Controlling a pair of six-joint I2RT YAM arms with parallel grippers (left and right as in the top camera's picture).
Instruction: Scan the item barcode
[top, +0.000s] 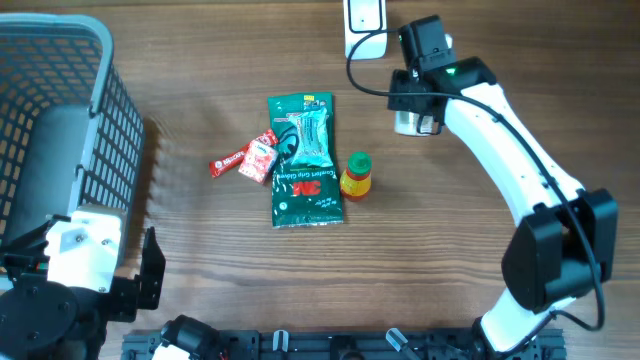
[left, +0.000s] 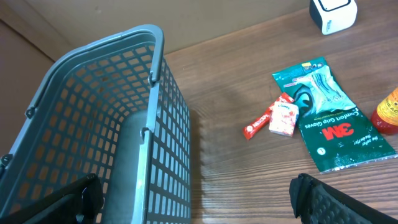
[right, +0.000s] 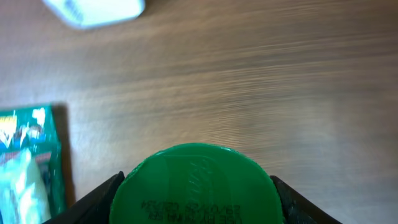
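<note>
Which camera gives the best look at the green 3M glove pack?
Left wrist: the glove pack lies whole and large in frame, its 3M lettering readable. Overhead also shows it whole, flat on the table, but smaller. Right wrist catches only a blurred strip of it at the left edge.

Beside a green plastic 3M gloves packet (top: 305, 160): red sachets (top: 245, 158) left, grey mesh basket (top: 60, 110) far left, yellow bottle (top: 356, 177) right, green-lidded jar (right: 199, 183) farther right, white scanner (top: 365, 25) behind.

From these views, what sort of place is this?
Likely a mock shop checkout on a lab bench: a grey shopping basket, a white scanner-like box, and packaged goods on the wooden table, such as a 3M glove pack. The right claw holds a green-lidded jar.
</note>
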